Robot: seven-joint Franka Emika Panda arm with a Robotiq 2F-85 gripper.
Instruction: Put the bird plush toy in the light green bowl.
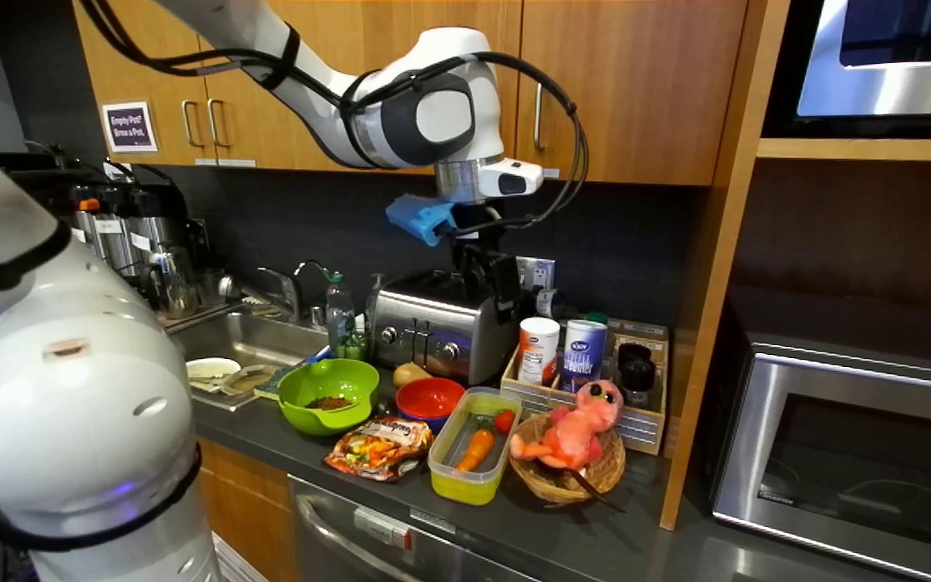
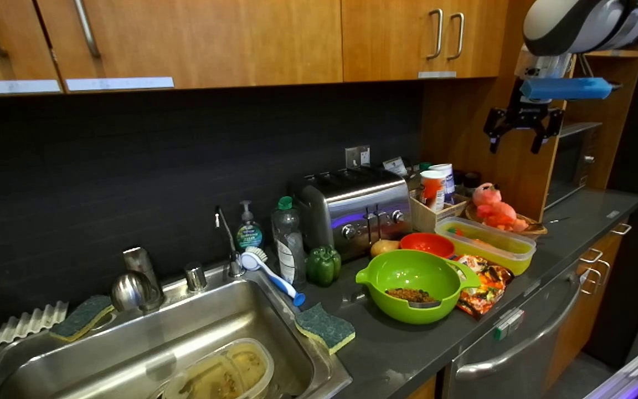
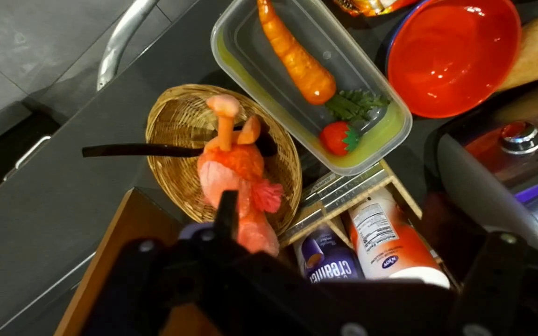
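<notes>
The bird plush toy [image 1: 575, 440], pink and orange, sits in a brown woven basket [image 1: 550, 487] at the right of the counter. It also shows in an exterior view [image 2: 497, 213] and in the wrist view [image 3: 231, 168], where a finger covers part of it. The light green bowl [image 1: 304, 414] stands near the sink, with brown bits inside; it also shows in an exterior view [image 2: 388, 303] and is out of the wrist view. My gripper [image 2: 515, 148] is open and empty, high above the counter. In the wrist view the gripper [image 3: 367, 221] has its fingers wide apart.
A clear container [image 1: 465, 488] with a carrot and a strawberry stands between basket and bowls. A red bowl [image 1: 431, 398], a snack bag [image 1: 381, 449] and a toaster [image 1: 425, 331] are close by. An organizer box [image 1: 639, 428] with tall canisters stands behind the basket.
</notes>
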